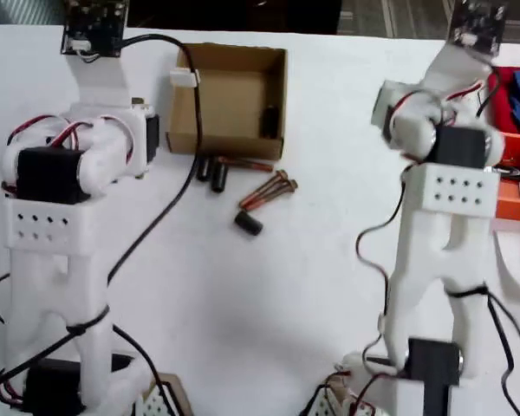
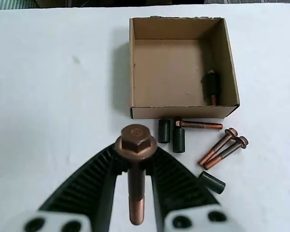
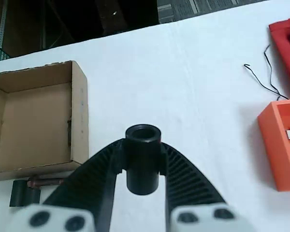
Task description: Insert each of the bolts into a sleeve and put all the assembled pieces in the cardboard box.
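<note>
Up close, left tool (image 2: 136, 155) pinches a copper bolt (image 2: 136, 193) by its shank, above the desk (image 2: 48, 96). Now the cardboard box (image 2: 179, 112): one assembled piece (image 2: 212, 87) inside, against a side wall. Loose bolts (image 2: 216, 147) and sleeves (image 2: 179, 139) lie just outside it. Over to right tool (image 3: 143, 145), gripping a black sleeve (image 3: 143, 166).

I get bright, even light from above; the white table (image 1: 269, 286) around the cardboard box (image 1: 230, 61) is nearly washed out. Shadows are soft and faint: one hugs an outer wall of the box, whose inside is dimmer. The room beyond the box is dark.
</note>
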`<state>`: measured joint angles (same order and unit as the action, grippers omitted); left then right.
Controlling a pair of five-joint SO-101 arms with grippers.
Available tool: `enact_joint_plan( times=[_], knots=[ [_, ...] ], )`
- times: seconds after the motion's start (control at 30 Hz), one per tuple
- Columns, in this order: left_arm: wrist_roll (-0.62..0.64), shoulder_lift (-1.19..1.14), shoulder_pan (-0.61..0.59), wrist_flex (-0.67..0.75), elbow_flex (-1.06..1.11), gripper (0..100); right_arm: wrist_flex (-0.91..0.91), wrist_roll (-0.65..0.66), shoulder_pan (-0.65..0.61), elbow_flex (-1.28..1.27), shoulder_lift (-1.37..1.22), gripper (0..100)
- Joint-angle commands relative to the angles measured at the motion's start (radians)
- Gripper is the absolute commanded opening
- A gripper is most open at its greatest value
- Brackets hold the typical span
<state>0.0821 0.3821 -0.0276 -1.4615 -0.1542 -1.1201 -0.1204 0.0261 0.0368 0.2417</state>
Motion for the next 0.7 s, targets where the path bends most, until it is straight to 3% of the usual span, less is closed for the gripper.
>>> enact_joint_plan(
  times=[0.0, 0.17, 0.27, 0.37, 0.53, 0.67],
  knots=[
    [0.021, 0.029, -0.028, -0.015, -0.047, 3, 0.222, 0.043, -0.068, -0.249, 0.22, 2.2],
    [0.015, 0.031, -0.043, -0.051, -0.045, 3, 0.504, 0.084, -0.153, -0.6, 0.49, 2.2],
    [0.021, 0.028, -0.061, -0.046, -0.045, 3, 0.561, 0.084, -0.189, -0.686, 0.567, 2.2],
    [0.075, 0.031, -0.061, 0.123, -0.033, 3, 0.565, 0.08, -0.229, -0.718, 0.595, 2.2],
    [0.37, 0.1, -0.041, 0.445, 0.084, 3, 0.567, 0.084, -0.303, -0.764, 0.621, 2.2],
    [0.367, 0.252, 0.087, 0.552, 0.291, 2, 0.598, 0.084, -0.325, -0.842, 0.734, 2.2]
  ],
)
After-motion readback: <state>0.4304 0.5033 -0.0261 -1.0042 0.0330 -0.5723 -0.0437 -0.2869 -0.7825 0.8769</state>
